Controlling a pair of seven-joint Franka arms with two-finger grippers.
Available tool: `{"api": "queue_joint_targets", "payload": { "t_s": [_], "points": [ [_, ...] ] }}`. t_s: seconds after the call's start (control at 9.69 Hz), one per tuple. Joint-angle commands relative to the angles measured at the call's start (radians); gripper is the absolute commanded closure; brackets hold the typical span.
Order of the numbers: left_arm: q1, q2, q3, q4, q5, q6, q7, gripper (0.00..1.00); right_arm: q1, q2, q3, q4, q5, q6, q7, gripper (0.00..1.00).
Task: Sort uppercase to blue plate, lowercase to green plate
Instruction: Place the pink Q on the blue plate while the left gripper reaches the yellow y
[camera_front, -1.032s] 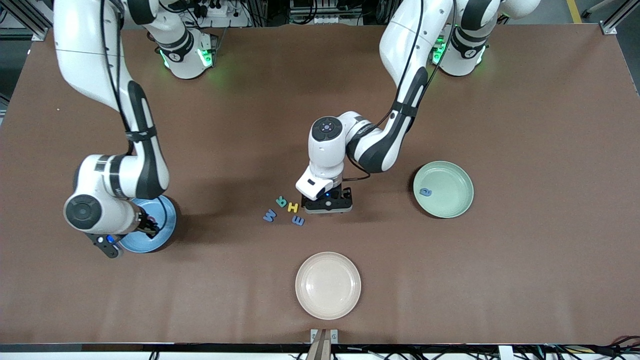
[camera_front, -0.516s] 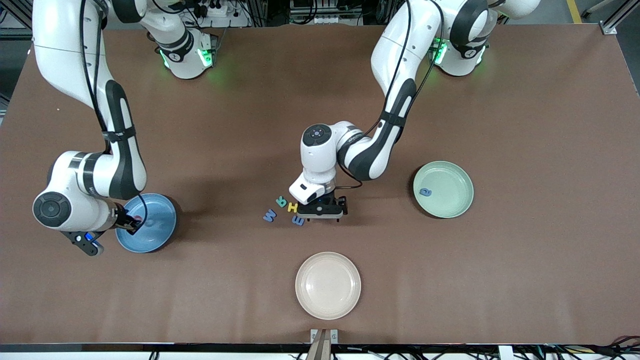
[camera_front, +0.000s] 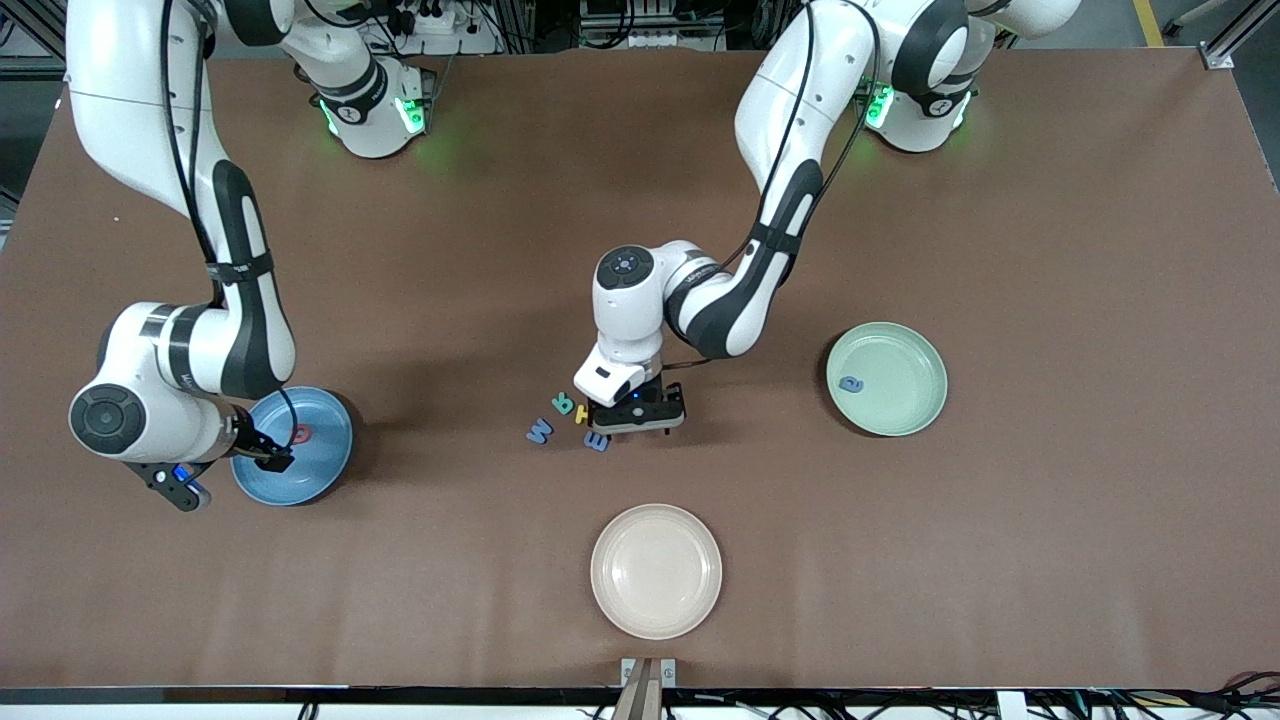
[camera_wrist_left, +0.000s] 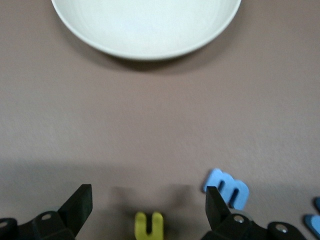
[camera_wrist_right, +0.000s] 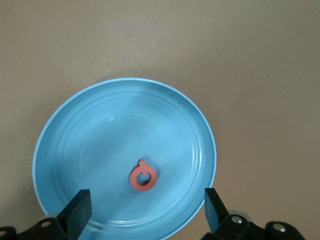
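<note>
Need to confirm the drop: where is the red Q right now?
The red Q lies flat in the blue plate at the right arm's end of the table, below the open right gripper.

Even overhead light is flooding the brown worktop (camera_front: 1050, 550), bright w/o harsh glare. Soft, diffuse shadows are pooling under both arms & spreading toward the right arm's end of the worktop. Green LEDs at the arm bases are casting a faint green tint on the surface nearby. The cream plate (camera_wrist_left: 145, 25) is looking slightly washed out & soft in the left wrist view. Blue plate (camera_wrist_right: 125, 155) is showing a mild sheen on its rings; the claw fingers (camera_wrist_right: 75, 210) are blurring at the frame edge.
</note>
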Motion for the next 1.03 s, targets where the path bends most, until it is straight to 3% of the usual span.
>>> {"api": "queue_joint_targets", "payload": {
  "t_s": [0.0,0.93],
  "points": [
    [-0.002,0.024,0.006,0.044,-0.026,-0.036,-0.026,0.0,-0.011,-0.024,0.017,-0.028,-0.02,0.006,-0.005,0.0],
    [0.003,0.018,-0.009,0.029,-0.029,-0.108,-0.021,0.02,-0.008,-0.024,0.017,-0.028,-0.02,0.001,-0.004,0.0]
  ]
}}
